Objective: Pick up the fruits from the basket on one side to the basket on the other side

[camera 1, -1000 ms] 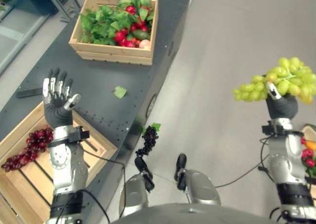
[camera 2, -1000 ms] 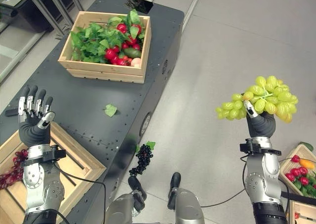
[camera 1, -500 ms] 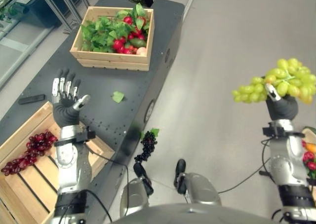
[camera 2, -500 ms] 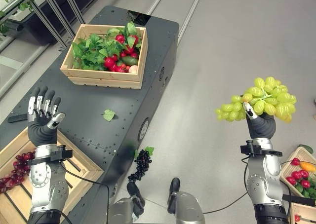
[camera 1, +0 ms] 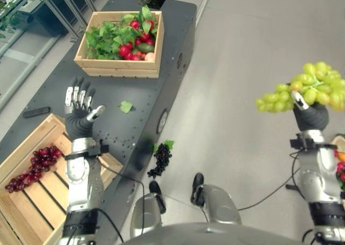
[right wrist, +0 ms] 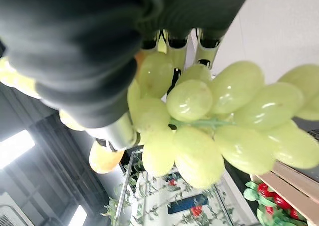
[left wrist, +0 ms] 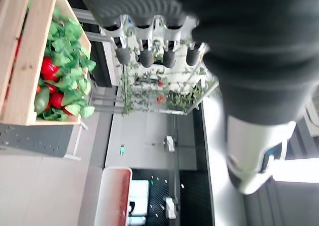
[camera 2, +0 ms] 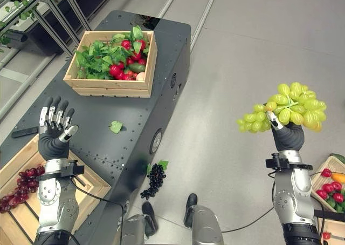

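— What is the ground like around the hands?

— A wide grey floor (camera 2: 242,50) lies bare beneath the right hand. A long dark platform (camera 2: 121,107) runs under and beyond the left hand, its long edge on that hand's inner side.

— What stands on it?

— Beyond the left hand, a wooden crate of greens and red fruit (camera 1: 119,44). Just below that hand's wrist, a slatted wooden crate (camera 1: 32,185) with dark red grapes (camera 1: 31,167) inside. A loose leaf (camera 2: 115,127) lies just right of the left thumb; black grapes (camera 2: 153,178) lie on the floor off the platform's edge.

— And the hands?

— The right hand (camera 2: 287,136) is raised over the floor, fingers curled round the green grapes (camera 2: 285,113). By its wrist, a crate corner (camera 2: 330,184). The left hand (camera 1: 79,115) is upright, fingers spread, touching nothing.
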{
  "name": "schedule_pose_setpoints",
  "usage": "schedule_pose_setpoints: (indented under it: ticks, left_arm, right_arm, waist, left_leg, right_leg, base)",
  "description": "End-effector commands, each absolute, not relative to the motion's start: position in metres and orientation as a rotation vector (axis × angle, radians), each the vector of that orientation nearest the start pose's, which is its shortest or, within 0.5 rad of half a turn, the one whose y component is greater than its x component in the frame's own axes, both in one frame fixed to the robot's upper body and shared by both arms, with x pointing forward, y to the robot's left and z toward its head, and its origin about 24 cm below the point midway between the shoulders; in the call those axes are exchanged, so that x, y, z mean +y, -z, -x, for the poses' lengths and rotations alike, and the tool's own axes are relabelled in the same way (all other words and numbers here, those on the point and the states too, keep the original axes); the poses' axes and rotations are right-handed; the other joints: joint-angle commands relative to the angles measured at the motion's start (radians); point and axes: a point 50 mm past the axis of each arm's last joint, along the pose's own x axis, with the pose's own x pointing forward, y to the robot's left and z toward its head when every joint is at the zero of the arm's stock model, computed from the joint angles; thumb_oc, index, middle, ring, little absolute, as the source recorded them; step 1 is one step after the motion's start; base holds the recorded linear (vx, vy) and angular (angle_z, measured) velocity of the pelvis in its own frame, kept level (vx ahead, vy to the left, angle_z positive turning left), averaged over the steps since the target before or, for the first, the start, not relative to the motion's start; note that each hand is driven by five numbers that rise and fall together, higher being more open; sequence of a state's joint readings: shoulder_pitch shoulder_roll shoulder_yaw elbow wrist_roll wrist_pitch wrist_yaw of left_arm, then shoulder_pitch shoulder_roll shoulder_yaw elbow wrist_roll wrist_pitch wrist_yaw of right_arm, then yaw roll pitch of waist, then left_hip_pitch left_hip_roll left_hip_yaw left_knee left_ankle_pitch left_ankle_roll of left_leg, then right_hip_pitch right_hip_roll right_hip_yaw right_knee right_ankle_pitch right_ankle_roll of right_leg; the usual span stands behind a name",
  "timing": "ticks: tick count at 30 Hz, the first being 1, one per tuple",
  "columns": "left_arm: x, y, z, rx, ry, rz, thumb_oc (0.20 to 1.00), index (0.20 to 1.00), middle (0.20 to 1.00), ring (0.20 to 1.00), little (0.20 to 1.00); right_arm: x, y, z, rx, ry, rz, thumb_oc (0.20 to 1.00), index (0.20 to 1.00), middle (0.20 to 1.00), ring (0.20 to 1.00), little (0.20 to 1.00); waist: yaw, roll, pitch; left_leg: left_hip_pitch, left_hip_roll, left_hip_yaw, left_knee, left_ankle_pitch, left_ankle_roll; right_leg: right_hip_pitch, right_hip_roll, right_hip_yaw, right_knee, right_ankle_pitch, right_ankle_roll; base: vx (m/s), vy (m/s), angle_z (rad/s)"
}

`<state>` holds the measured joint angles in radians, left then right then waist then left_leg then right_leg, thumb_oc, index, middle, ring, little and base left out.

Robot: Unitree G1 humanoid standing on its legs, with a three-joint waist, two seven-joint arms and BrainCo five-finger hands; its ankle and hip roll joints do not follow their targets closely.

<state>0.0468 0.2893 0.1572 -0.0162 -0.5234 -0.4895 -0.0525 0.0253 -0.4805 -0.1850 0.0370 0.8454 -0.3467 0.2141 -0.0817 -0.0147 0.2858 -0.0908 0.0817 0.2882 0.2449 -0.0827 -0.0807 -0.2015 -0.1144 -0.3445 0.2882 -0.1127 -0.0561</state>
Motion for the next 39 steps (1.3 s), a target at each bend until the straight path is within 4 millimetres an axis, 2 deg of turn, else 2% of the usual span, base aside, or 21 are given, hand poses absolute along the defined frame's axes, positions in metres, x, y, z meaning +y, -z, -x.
schedule_pose_setpoints:
  ticks: [1,5,11,14,15,16,18,19,20,21,23,25,26,27,30,35,38,39]
  left_arm:
    - [0.255,-0.116,-0.219,-0.604,-0.134,0.075,1.000,1.000,1.000,1.000,1.000]
    - [0.256,-0.119,-0.217,-0.601,-0.121,0.037,1.000,1.000,1.000,1.000,1.000]
    - [0.260,-0.116,-0.214,-0.582,-0.128,0.021,1.000,1.000,1.000,1.000,1.000]
    - [0.262,-0.116,-0.212,-0.575,-0.122,0.006,1.000,1.000,1.000,1.000,1.000]
    - [0.263,-0.117,-0.211,-0.579,-0.120,-0.002,1.000,1.000,1.000,1.000,1.000]
    - [0.264,-0.119,-0.211,-0.582,-0.118,-0.015,1.000,1.000,1.000,1.000,1.000]
    - [0.265,-0.122,-0.212,-0.595,-0.102,-0.019,1.000,1.000,1.000,1.000,1.000]
    - [0.265,-0.124,-0.212,-0.603,-0.102,-0.026,1.000,1.000,1.000,1.000,1.000]
    - [0.265,-0.124,-0.212,-0.603,-0.102,-0.027,1.000,1.000,1.000,1.000,1.000]
    - [0.266,-0.128,-0.212,-0.616,-0.115,-0.041,1.000,1.000,1.000,1.000,1.000]
    - [0.267,-0.131,-0.211,-0.633,-0.120,-0.031,1.000,1.000,1.000,1.000,1.000]
    - [0.268,-0.131,-0.211,-0.633,-0.122,-0.029,1.000,1.000,1.000,1.000,1.000]
    - [0.268,-0.131,-0.211,-0.633,-0.122,-0.030,1.000,1.000,1.000,1.000,1.000]
    - [0.271,-0.127,-0.211,-0.614,-0.140,-0.032,1.000,1.000,1.000,1.000,1.000]
    - [0.273,-0.125,-0.209,-0.606,-0.152,-0.015,1.000,1.000,1.000,1.000,1.000]
    - [0.266,-0.120,-0.212,-0.584,-0.126,0.001,1.000,1.000,1.000,1.000,1.000]
    - [0.261,-0.121,-0.214,-0.586,-0.103,0.000,1.000,1.000,1.000,1.000,1.000]
    - [0.257,-0.122,-0.218,-0.588,-0.085,-0.009,1.000,1.000,1.000,1.000,1.000]
  right_arm:
    - [-0.278,-0.147,-0.241,-0.633,-0.030,-0.255,0.200,0.200,0.200,0.200,0.200]
    - [-0.278,-0.142,-0.241,-0.611,-0.022,-0.253,0.200,0.200,0.200,0.200,0.200]
    - [-0.276,-0.137,-0.241,-0.579,-0.025,-0.249,0.200,0.200,0.200,0.200,0.200]
    - [-0.273,-0.131,-0.239,-0.554,-0.029,-0.244,0.200,0.200,0.200,0.200,0.200]
    - [-0.272,-0.131,-0.239,-0.551,-0.035,-0.243,0.200,0.200,0.200,0.200,0.200]
    - [-0.270,-0.130,-0.239,-0.546,-0.041,-0.242,0.200,0.200,0.200,0.200,0.200]
    - [-0.268,-0.126,-0.237,-0.524,-0.050,-0.231,0.200,0.200,0.200,0.200,0.200]
    - [-0.268,-0.124,-0.236,-0.520,-0.052,-0.231,0.200,0.200,0.200,0.200,0.200]
    - [-0.268,-0.124,-0.236,-0.520,-0.052,-0.231,0.200,0.200,0.200,0.200,0.200]
    - [-0.265,-0.122,-0.238,-0.517,-0.047,-0.241,0.200,0.200,0.200,0.200,0.200]
    - [-0.265,-0.120,-0.237,-0.504,-0.050,-0.229,0.200,0.200,0.200,0.200,0.200]
    - [-0.265,-0.120,-0.237,-0.503,-0.047,-0.237,0.200,0.200,0.200,0.200,0.200]
    - [-0.265,-0.120,-0.237,-0.503,-0.047,-0.238,0.200,0.200,0.200,0.200,0.200]
    - [-0.264,-0.117,-0.237,-0.491,-0.052,-0.248,0.200,0.200,0.200,0.200,0.200]
    - [-0.263,-0.118,-0.237,-0.489,-0.061,-0.247,0.200,0.200,0.200,0.200,0.200]
    - [-0.275,-0.128,-0.232,-0.514,-0.031,-0.197,0.200,0.200,0.200,0.200,0.200]
    - [-0.281,-0.131,-0.230,-0.533,-0.006,-0.187,0.200,0.200,0.200,0.200,0.200]
    - [-0.286,-0.134,-0.227,-0.542,0.020,-0.158,0.200,0.200,0.200,0.200,0.200]
  waist:
    - [-0.016,-0.017,-0.038]
    - [-0.010,-0.019,-0.042]
    - [0.004,-0.039,-0.037]
    - [0.003,-0.040,-0.028]
    - [-0.004,-0.041,-0.025]
    - [-0.012,-0.036,-0.017]
    - [-0.029,-0.022,-0.011]
    - [-0.024,-0.022,-0.020]
    - [-0.024,-0.022,-0.021]
    - [-0.004,-0.011,-0.022]
    - [0.003,-0.005,-0.029]
    - [0.016,-0.020,-0.038]
    - [0.016,-0.020,-0.036]
    - [0.024,-0.043,-0.047]
    - [0.041,-0.055,-0.053]
    - [0.015,-0.035,-0.048]
    - [0.004,-0.026,-0.046]
    - [-0.013,-0.020,-0.044]
  left_leg:
    - [0.075,-0.057,-0.005,-0.020,-0.102,0.061]
    - [0.099,-0.074,-0.011,-0.083,-0.091,0.065]
    - [0.099,-0.106,-0.028,-0.082,-0.102,0.088]
    - [0.095,-0.121,-0.043,-0.074,-0.103,0.099]
    - [0.090,-0.123,-0.039,-0.074,-0.100,0.103]
    - [0.079,-0.115,-0.037,-0.062,-0.094,0.108]
    - [0.052,-0.100,-0.042,-0.038,-0.091,0.121]
    - [0.043,-0.098,-0.039,-0.038,-0.086,0.123]
    - [0.042,-0.098,-0.039,-0.039,-0.084,0.123]
    - [0.026,-0.072,-0.038,-0.034,-0.073,0.121]
    - [0.013,-0.049,-0.049,-0.031,-0.064,0.111]
    - [0.004,-0.038,-0.046,-0.010,-0.070,0.100]
    - [0.006,-0.037,-0.045,-0.008,-0.071,0.101]
    - [0.006,-0.029,-0.039,-0.005,-0.068,0.087]
    - [0.000,0.002,-0.004,0.003,-0.052,0.068]
    - [0.010,0.048,-0.003,-0.024,-0.008,0.039]
    - [0.017,0.057,-0.001,-0.052,0.013,0.031]
    - [0.019,0.061,-0.001,-0.074,0.030,0.025]
  right_leg:
    - [0.051,0.089,0.041,-0.153,0.075,0.126]
    - [0.025,0.075,0.030,-0.144,0.101,0.136]
    - [0.007,0.051,0.038,-0.130,0.139,0.152]
    - [-0.023,0.034,0.057,-0.107,0.167,0.173]
    - [-0.044,0.025,0.075,-0.077,0.184,0.192]
    - [-0.069,0.024,0.107,-0.032,0.182,0.209]
    - [-0.082,0.050,0.204,0.076,0.114,0.203]
    - [-0.078,0.036,0.212,0.083,0.095,0.189]
    - [-0.079,0.036,0.212,0.083,0.096,0.189]
    - [-0.054,-0.024,0.199,0.106,0.069,0.173]
    - [-0.039,-0.068,0.251,0.099,0.082,0.179]
    - [0.005,-0.105,0.269,0.043,0.095,0.191]
    - [0.011,-0.104,0.269,0.036,0.098,0.192]
    - [0.046,-0.091,0.277,-0.035,0.084,0.204]
    - [0.061,-0.076,0.238,-0.075,0.067,0.205]
    - [0.040,-0.036,0.222,-0.026,0.026,0.180]
    - [0.032,-0.023,0.215,-0.009,0.014,0.176]
    - [0.019,-0.013,0.214,0.009,0.006,0.172]
  base:
    - [-0.04,0.111,0.16]
    - [-0.07,0.110,0.17]
    - [-0.07,0.128,0.04]
    - [-0.08,0.143,-0.06]
    - [-0.13,0.140,-0.08]
    - [-0.15,0.141,-0.10]
    - [-0.15,0.091,-0.11]
    - [-0.09,0.026,-0.06]
    - [-0.13,-0.052,-0.14]
    - [-0.11,-0.103,-0.21]
    - [-0.08,-0.177,-0.40]
    - [-0.01,-0.177,-0.21]
    - [0.02,-0.241,-0.23]
    - [0.02,-0.236,-0.28]
    - [0.01,-0.290,-0.40]
    - [0.00,-0.211,-0.16]
    - [-0.02,-0.116,-0.05]
    - [-0.02,-0.071,0.00]
